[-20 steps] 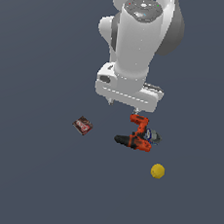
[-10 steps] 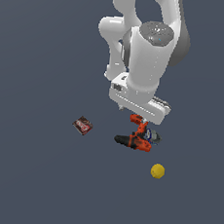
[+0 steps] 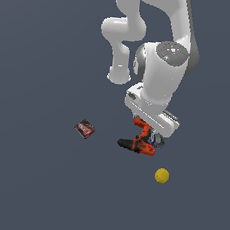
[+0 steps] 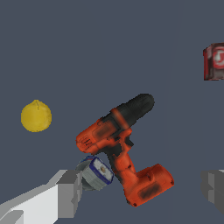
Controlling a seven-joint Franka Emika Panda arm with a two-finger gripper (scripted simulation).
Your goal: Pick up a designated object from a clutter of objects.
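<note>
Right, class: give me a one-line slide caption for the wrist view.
Open jaws straddle the small can beside the drill; lemon and packet lie apart.

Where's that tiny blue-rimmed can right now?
The tiny can lies on the floor right against the handle of the orange drill; in the exterior view it peeks out at the drill's right, just under the gripper.

Orange-and-black power drill point(image 3: 138, 141) is lying on its side mid-floor, under the gripper point(image 4: 140, 192). Tiny stubby can with dark blue rim point(image 4: 97, 173) is sitting just beside the drill's handle, on the exterior view's right. Yellow lemon point(image 3: 162, 176) is sitting near, further to that right and nearer the camera. Dark red-brown packet point(image 3: 85, 129) is lying well apart on the exterior view's left.
</note>
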